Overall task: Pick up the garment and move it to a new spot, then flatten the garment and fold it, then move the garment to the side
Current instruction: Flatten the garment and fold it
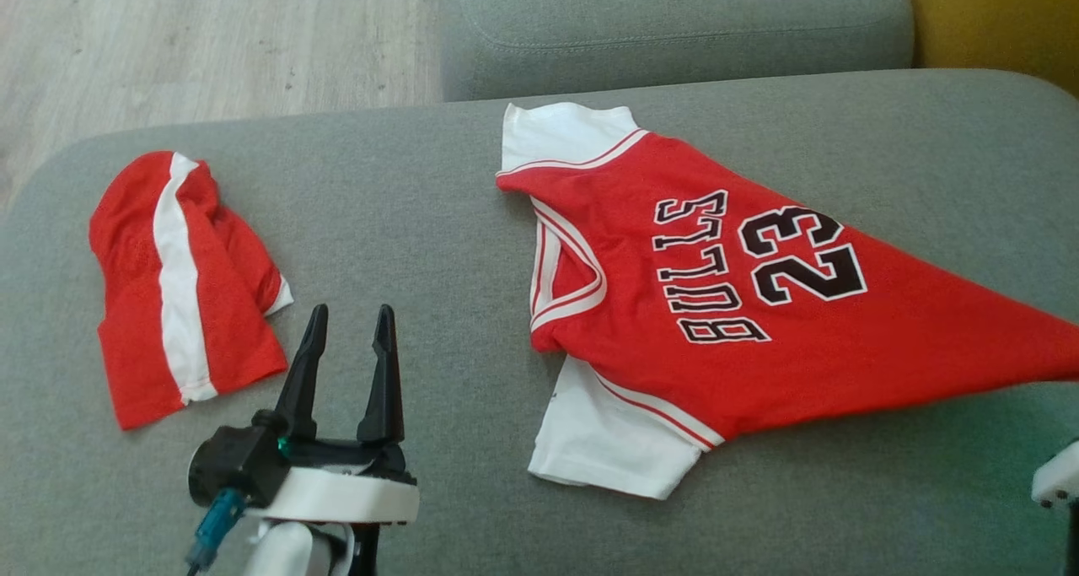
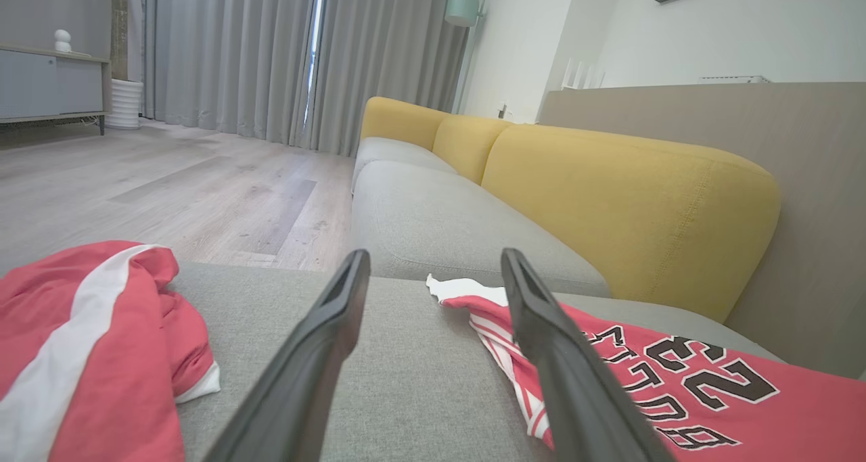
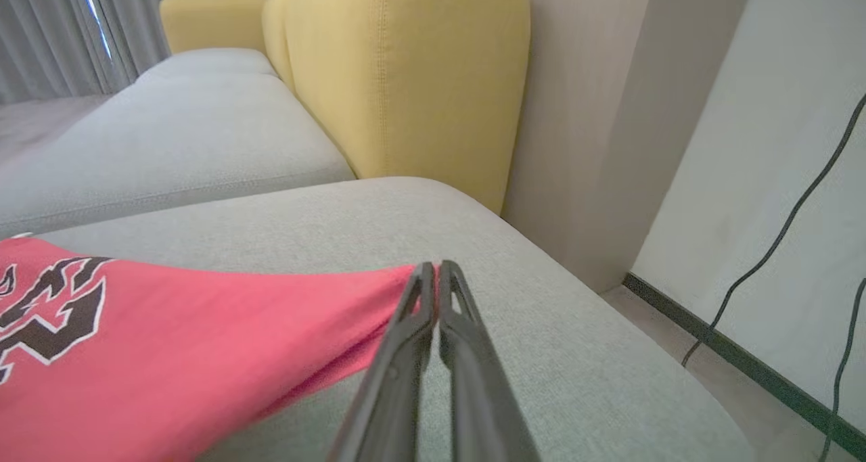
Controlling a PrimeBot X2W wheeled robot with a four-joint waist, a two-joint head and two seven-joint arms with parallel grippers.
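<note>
Left pincer (image 1: 351,314) points forward, gaping wide and empty; right pincer (image 3: 438,267) clamps the jersey (image 3: 203,327) by its corner.

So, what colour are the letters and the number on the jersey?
Black with a white outline, on the red jersey; the head view shows it best.

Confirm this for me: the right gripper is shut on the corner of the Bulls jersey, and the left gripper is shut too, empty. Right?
Not quite. The left gripper is open, not shut: the left wrist view shows its fingers spread wide, empty, above the grey cushion. The right gripper is indeed shut on the corner of the Bulls jersey.
</note>
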